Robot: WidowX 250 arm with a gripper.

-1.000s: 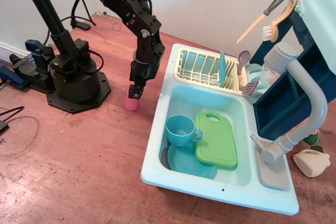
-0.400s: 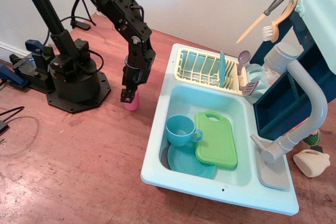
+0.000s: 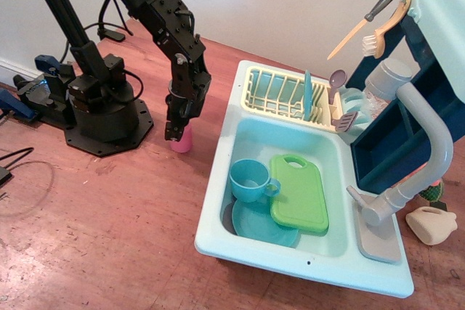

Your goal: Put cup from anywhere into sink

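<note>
The small pink cup (image 3: pixel 184 140) stands upright on the wooden table, just left of the pale aqua sink (image 3: pixel 218 179). My black gripper (image 3: pixel 175 128) hangs down over the cup's left side and covers its rim. One finger (image 3: pixel 169 131) shows against the cup's left wall; the other is hidden behind the cup. The jaws look open around the cup, which still rests on the table.
The basin holds a teal mug (image 3: pixel 249 179), a teal plate (image 3: pixel 261 226) and a green cutting board (image 3: pixel 298 192). The cream dish rack (image 3: pixel 280 94) sits at the back and the grey faucet (image 3: pixel 407 172) on the right. The arm's black base (image 3: pixel 102 117) stands to the left.
The gripper has moved left and down, from above the cup's top to low against its left side. The cup has not moved.
</note>
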